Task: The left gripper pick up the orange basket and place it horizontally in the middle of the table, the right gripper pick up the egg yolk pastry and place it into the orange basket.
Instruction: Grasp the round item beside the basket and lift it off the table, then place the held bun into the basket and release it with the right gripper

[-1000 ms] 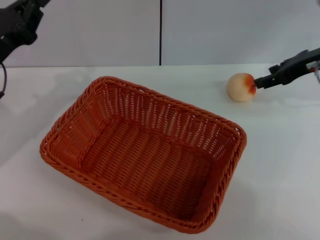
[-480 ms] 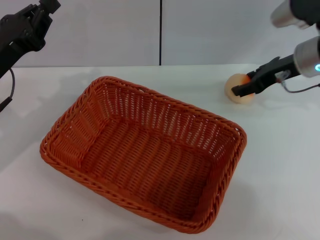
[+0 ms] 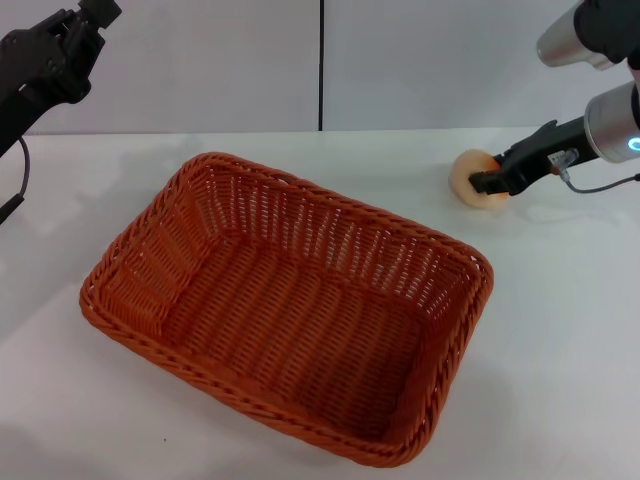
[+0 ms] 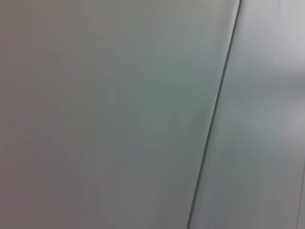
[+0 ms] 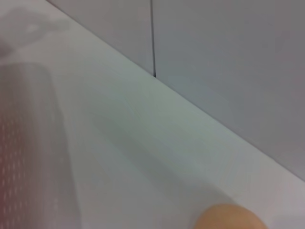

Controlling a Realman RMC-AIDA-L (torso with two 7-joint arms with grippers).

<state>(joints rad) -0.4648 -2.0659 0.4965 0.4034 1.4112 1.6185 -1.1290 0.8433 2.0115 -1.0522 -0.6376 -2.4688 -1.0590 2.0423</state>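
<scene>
- Reaching in from the far right, the right hand point(image 3: 483, 182) was seen at the egg yolk pastry point(image 3: 473, 178), its dark tip laid across the side of the ball that faced the arm; whether it was clenched on the pastry or merely touching it could not be told.
- The pastry was found on the white surface point(image 3: 560, 330), just beyond the far right corner of the orange basket point(image 3: 290, 305) and apart from its rim, so the carry was judged to run leftward and toward the robot.
- The basket was set mid-surface, empty, with its long axis running diagonally from far left to near right.
- The pastry was shown as a small round cream ball, far smaller than the basket.
- The left hand point(image 3: 85, 25) was held high at the far left, well away from the basket; its state could not be told.
</scene>
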